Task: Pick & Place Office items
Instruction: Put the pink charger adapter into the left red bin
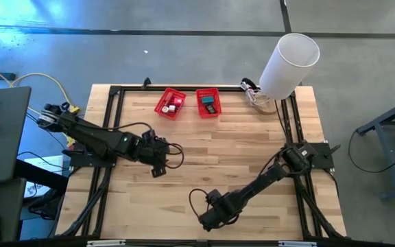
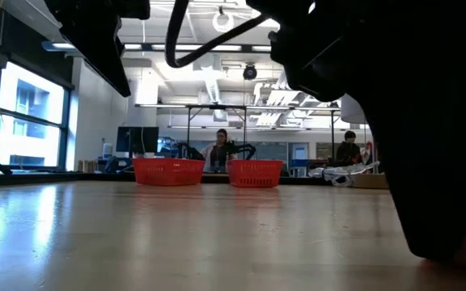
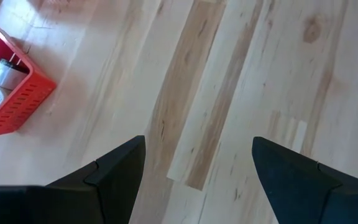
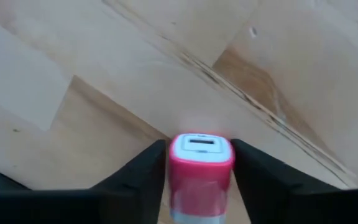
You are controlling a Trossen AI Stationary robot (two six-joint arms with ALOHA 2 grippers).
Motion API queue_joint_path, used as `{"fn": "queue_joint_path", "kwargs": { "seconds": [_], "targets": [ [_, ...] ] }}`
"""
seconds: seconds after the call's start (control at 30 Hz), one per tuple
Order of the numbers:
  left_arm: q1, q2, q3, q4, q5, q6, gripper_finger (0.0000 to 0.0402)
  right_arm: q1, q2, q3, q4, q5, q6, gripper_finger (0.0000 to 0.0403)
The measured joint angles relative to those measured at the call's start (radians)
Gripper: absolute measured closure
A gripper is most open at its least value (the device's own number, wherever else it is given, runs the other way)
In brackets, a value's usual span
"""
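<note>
A small pink block with a white end face (image 4: 200,171) stands between the fingers of my right gripper (image 4: 200,186). This gripper points down near the table's near edge (image 1: 208,218). My left gripper (image 3: 197,180) hangs open over bare wood at the table's left middle (image 1: 160,165), with nothing between its fingers. Other small items lie in two red mesh baskets (image 1: 170,103) (image 1: 208,102) at the far edge. One of them is a silvery piece (image 3: 4,71). My right gripper has the pink block's two opposite sides (image 4: 174,177) between its two fingers, which come from above and point down. The white end with its slot (image 4: 200,144) faces up toward the wrist. I cannot tell whether the block rests on the table or hangs clear.
A big white cylinder (image 1: 290,65) stands at the far right corner beside a tangle of cable (image 1: 259,99). Bare wood (image 1: 238,151) lies between the arms and the baskets. In the low view, people sit at desks in the room behind (image 2: 221,149).
</note>
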State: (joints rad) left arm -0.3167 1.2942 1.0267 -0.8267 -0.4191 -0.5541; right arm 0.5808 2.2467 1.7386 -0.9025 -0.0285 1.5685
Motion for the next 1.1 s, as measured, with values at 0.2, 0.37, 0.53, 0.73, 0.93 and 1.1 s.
{"fn": "queue_joint_path", "kwargs": {
  "seconds": [0.2,0.37,0.53,0.73,0.93,1.1],
  "targets": [
    [-0.040,0.000,-0.012,0.009,0.000,0.017,0.0114,-0.001,0.000,0.000,-0.005,-0.018,-0.021,0.0287],
    [-0.059,0.000,-0.019,0.041,0.001,0.026,0.0114,0.004,0.000,0.000,-0.008,0.012,-0.021,0.0287],
    [-0.080,0.000,-0.019,0.093,0.002,0.029,0.0114,0.018,0.000,0.001,-0.007,0.099,-0.048,0.0287],
    [-0.114,0.007,-0.019,0.093,0.001,0.057,0.0114,0.007,-0.004,0.019,-0.022,0.181,-0.125,0.0287],
    [-0.119,-0.008,-0.019,0.082,0.000,0.168,0.0114,-0.025,-0.005,0.097,-0.048,0.269,-0.272,0.0287],
    [-0.104,-0.072,-0.019,0.025,-0.001,0.166,0.0114,-0.047,-0.006,0.191,-0.052,0.389,-0.408,0.0287]
  ]
}}
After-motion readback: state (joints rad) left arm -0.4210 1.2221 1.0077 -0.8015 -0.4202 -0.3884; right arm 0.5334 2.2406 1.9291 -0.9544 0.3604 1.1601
